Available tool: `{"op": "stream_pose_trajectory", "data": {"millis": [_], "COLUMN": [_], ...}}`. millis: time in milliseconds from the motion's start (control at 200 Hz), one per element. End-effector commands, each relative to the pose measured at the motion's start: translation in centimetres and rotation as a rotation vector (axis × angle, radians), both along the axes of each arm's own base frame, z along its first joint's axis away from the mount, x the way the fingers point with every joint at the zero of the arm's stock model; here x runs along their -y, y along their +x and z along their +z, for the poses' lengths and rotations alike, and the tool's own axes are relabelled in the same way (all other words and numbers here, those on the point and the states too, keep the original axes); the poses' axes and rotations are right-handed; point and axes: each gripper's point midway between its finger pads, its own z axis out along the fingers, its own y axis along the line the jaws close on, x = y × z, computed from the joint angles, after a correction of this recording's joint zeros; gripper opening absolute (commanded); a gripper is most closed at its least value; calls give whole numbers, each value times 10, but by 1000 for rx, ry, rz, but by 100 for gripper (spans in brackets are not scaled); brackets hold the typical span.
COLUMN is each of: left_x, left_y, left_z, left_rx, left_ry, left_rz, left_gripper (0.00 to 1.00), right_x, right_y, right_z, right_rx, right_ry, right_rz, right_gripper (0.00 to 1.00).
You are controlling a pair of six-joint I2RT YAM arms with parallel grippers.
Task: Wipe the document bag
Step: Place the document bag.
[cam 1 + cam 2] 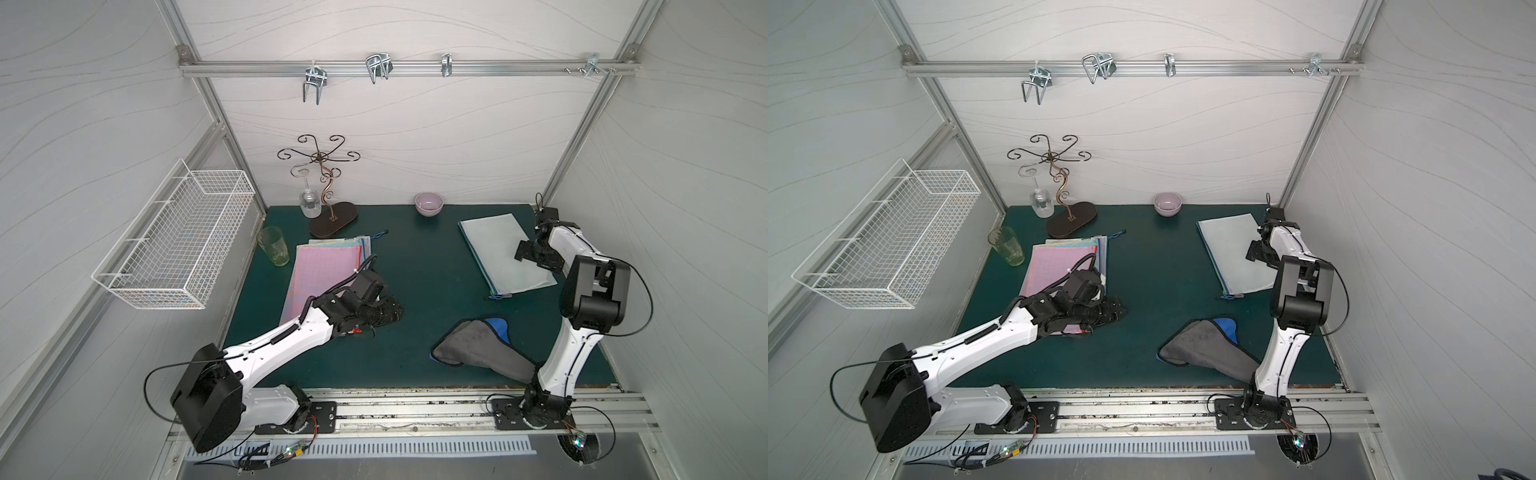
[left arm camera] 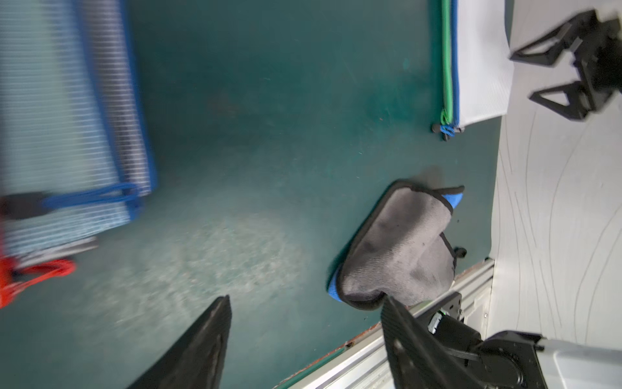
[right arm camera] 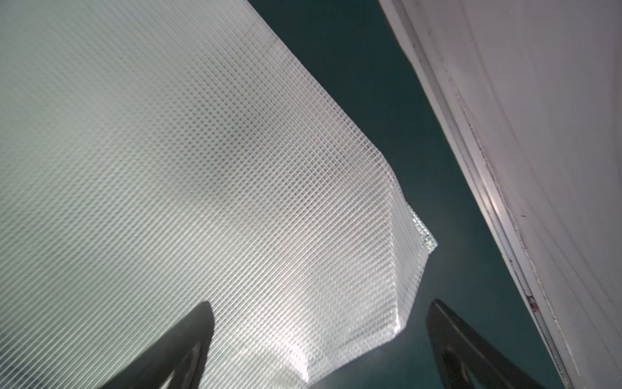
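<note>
The bag (image 1: 505, 249) is laid flat at the right rear of the mat (image 1: 415, 270), long axis front-to-back, directly under the right gripper (image 1: 523, 252), which is spread and empty, while the left gripper (image 1: 392, 311), also spread and empty, is positioned well apart.

Glossy mesh-textured plastic document bag (image 1: 500, 249), matt grey cloth (image 1: 478, 351), matt green table mat (image 1: 415, 270), white wire basket (image 1: 166, 249)

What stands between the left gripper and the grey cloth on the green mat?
Nothing visible. Only bare green mat lies between the left gripper, its jaws open, and the grey cloth. The white document bag lies farther back, off that line.
</note>
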Motion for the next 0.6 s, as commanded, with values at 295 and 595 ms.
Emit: {"op": "stream_pose_trajectory", "data": {"millis": [295, 595], "left_x": [-102, -122], "left_y": [-14, -22], "left_z": [-28, -56], "left_rx": [-97, -146], "left_ry": [27, -178], "left_rz": [419, 715], "left_gripper": [77, 65], "right_x": [-134, -245], "right_y": [-34, -89], "right_z": [75, 61], "right_rx": [177, 108], "right_ry": [189, 300], "right_rz": [255, 559], "right_gripper": [99, 99]}}
